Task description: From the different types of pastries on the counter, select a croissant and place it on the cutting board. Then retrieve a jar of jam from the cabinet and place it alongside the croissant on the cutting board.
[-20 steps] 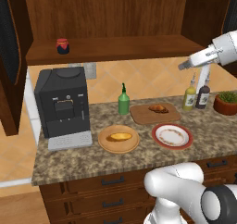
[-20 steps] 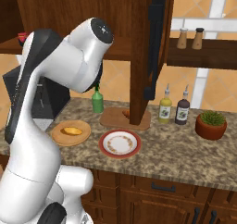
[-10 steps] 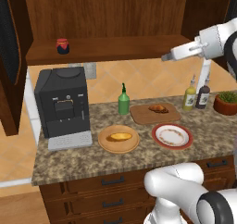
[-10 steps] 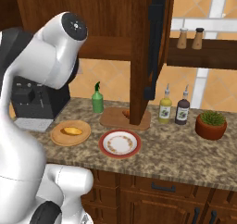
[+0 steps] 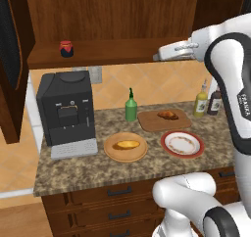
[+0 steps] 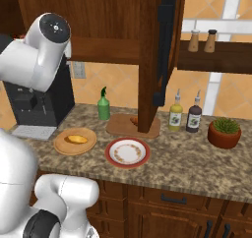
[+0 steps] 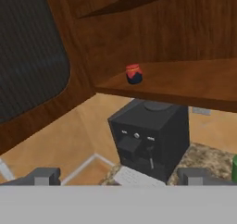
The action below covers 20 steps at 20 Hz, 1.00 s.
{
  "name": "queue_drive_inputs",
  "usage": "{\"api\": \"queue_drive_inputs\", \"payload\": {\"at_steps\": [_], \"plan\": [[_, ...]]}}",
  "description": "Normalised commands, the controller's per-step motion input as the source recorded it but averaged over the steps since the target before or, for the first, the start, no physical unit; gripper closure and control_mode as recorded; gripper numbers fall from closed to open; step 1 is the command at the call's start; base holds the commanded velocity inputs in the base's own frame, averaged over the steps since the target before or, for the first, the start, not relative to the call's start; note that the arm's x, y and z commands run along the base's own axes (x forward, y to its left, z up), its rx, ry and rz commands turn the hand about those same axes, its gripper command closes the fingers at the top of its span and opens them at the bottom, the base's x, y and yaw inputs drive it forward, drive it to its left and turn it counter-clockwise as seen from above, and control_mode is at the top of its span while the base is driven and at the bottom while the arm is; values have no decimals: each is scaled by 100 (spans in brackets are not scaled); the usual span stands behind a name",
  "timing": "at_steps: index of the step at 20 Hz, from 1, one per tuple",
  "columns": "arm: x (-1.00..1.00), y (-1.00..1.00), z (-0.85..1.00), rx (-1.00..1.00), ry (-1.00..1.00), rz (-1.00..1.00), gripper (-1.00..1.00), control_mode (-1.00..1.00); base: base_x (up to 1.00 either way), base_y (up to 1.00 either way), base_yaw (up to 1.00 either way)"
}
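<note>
Half the croissant (image 6: 134,119) behind cabinet door (image 6: 152,60)

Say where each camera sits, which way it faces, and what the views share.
Left base view: behind-left, looking forward and down at the counter; arm at right, open gripper by the shelf.
Right base view: behind-right, same counter; arm at left.
Hand view: on the hand, facing the jam jar; fingertips at the bottom.
Shared: coffee machine, in all three.
</note>
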Motion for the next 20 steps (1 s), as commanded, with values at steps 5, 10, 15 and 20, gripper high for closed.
{"api": "queue_drive_inputs", "payload": {"at_steps": [5, 10, 15, 20], "plan": [[2, 11, 0, -1, -1, -10, -100, -100, 0, 0, 0], [0, 42, 2, -3, -8, -3, -100, -100, 0, 0, 0], [1, 38, 0, -1, 1, -1, -100, -100, 0, 0, 0], [11, 25, 6, 0, 0, -8, -100, -100, 0, 0, 0]]}}
